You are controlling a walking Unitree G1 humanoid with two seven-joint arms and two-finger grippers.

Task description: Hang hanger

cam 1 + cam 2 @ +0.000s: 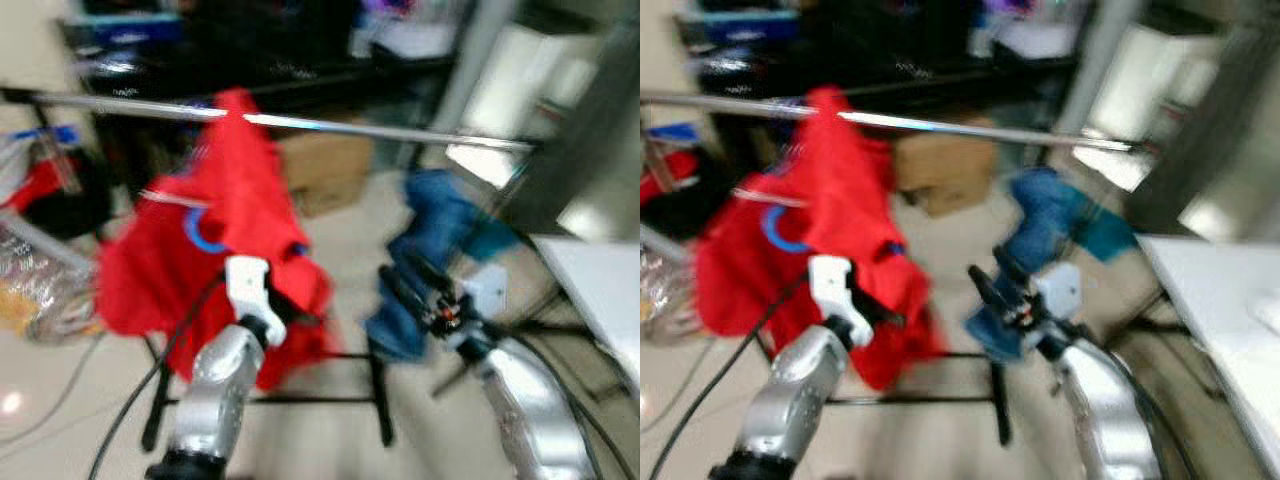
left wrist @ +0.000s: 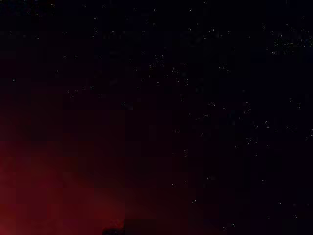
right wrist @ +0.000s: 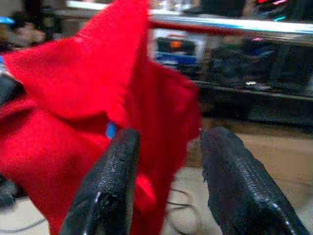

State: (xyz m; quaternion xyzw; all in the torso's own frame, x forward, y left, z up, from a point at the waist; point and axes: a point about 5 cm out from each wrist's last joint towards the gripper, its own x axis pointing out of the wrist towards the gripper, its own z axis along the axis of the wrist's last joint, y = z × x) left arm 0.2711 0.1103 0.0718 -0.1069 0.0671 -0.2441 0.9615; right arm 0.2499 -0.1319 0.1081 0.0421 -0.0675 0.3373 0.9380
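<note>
- The right gripper (image 3: 168, 191), nearest, reaches forward with its two black fingers spread apart and empty, aimed at the cloth.
- The left gripper (image 1: 285, 305) is raised against the bright red fabric garment (image 1: 225, 235); whether it is clamped or loose I cannot tell (its wrist view is dark, reddish).
- The garment is in front of the long silver metal rail (image 1: 400, 132), probably on its hanger, with a blue hanger-like curve (image 1: 203, 238) showing; a blue denim garment (image 1: 435, 235) hangs beside it.
</note>
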